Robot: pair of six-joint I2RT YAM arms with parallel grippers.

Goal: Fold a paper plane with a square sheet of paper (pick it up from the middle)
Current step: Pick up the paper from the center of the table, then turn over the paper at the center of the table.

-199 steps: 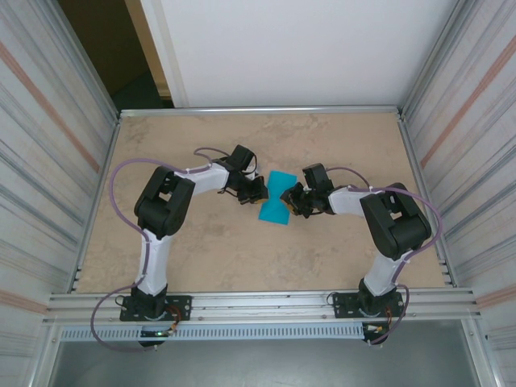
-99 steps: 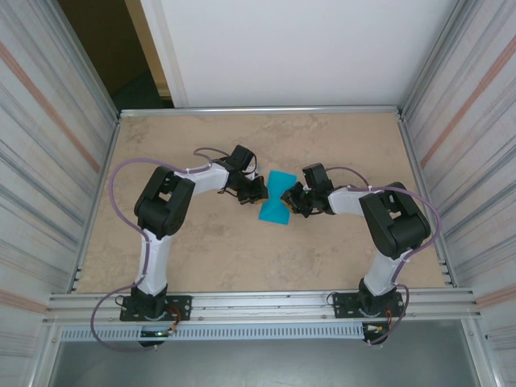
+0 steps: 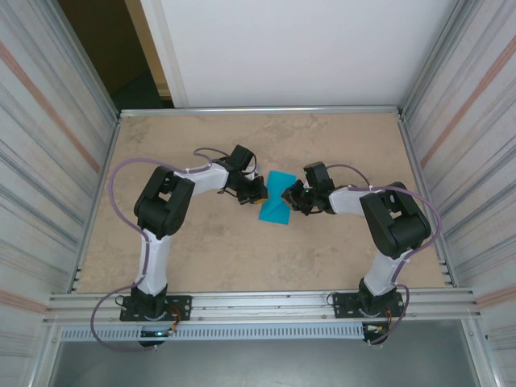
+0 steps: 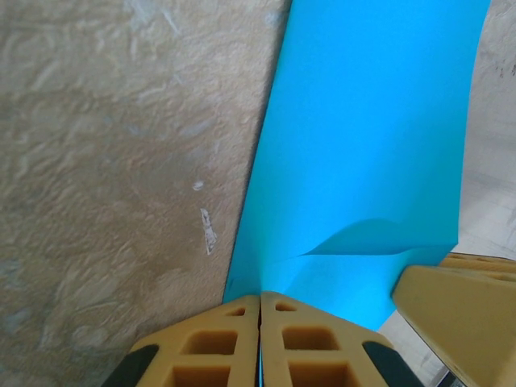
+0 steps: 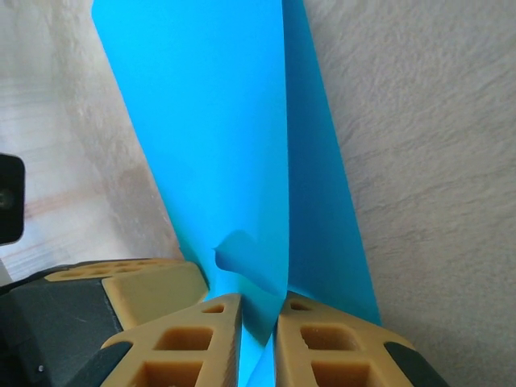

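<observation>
Top external: one square sheet of paper [image 3: 276, 200], two pincers.

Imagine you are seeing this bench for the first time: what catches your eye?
The bright teal-blue sheet of thin paper at the middle of the beige table. The left claw pinches an edge of it and the right claw is closing on the opposite edge, bowing it up.

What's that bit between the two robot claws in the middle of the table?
The teal paper, seen from the top camera: it spans from the left gripper to the right gripper, the left pinching one edge, the right still closing on the other.
</observation>
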